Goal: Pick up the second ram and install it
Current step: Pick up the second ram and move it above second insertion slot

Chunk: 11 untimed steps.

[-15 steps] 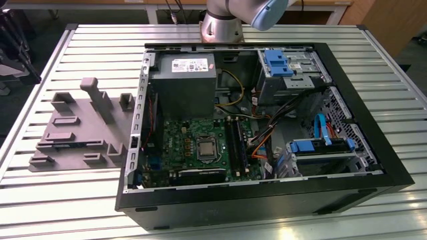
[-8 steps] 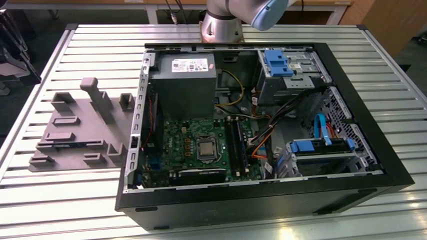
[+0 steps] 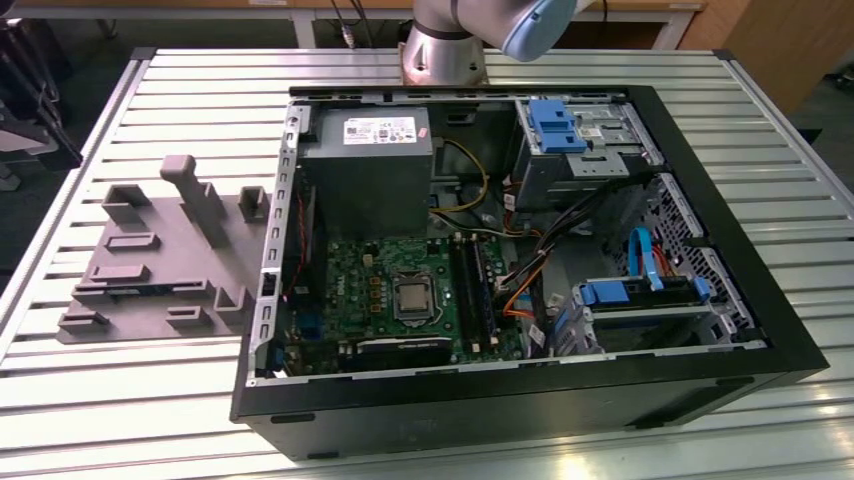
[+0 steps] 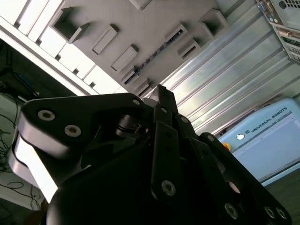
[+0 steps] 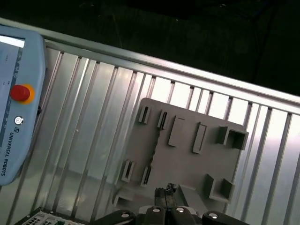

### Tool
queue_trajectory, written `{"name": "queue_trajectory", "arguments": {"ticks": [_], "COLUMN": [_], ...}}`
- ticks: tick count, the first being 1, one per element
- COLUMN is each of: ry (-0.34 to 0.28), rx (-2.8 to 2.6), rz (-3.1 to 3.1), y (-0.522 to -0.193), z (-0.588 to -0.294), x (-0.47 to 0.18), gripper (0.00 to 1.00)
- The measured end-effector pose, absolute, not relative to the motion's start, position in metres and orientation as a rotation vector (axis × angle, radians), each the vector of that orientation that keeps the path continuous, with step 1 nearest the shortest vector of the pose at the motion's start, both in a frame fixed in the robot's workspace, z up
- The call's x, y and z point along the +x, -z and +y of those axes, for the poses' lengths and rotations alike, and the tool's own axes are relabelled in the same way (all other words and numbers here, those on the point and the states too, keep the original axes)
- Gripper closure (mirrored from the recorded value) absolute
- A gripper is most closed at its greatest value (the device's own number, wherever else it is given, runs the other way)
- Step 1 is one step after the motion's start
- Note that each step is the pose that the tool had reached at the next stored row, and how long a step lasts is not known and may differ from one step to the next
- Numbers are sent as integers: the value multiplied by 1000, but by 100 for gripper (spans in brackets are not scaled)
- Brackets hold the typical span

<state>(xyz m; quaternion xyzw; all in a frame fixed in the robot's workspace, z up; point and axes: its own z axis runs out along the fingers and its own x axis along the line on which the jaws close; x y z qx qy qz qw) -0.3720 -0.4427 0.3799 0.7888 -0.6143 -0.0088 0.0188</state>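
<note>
On the exterior view's left, the gray fixture plate [image 3: 187, 255] holds the second ram [image 5: 155, 147] on edge between slot holders, the gripper [image 5: 166, 190] above it, fingertips together and empty, with the open computer case [image 3: 534, 412] rightward.

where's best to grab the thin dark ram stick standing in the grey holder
The thin dark ram stick stands on edge in the grey slotted holder, with brackets at both ends and its top edge free. So grip it mid-length, jaws across its flat faces, coming from above.
</note>
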Motion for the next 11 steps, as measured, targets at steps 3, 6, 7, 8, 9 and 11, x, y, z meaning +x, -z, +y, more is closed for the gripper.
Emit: {"name": "queue_trajectory", "arguments": {"ticks": [3,6,7,8,9,11], "ry": [29,30,30,30,30,30], "rx": [2400,2365,2362,2362,2362,2362], "rz": [-1969,-2012,-2015,-2015,-2015,-2015], "y": [-380,-379,-379,-379,-379,-380], "z": [-443,-443,-443,-443,-443,-443], "x": [-372,-372,-372,-372,-372,-372], "gripper": [89,89,89,89,89,89]}}
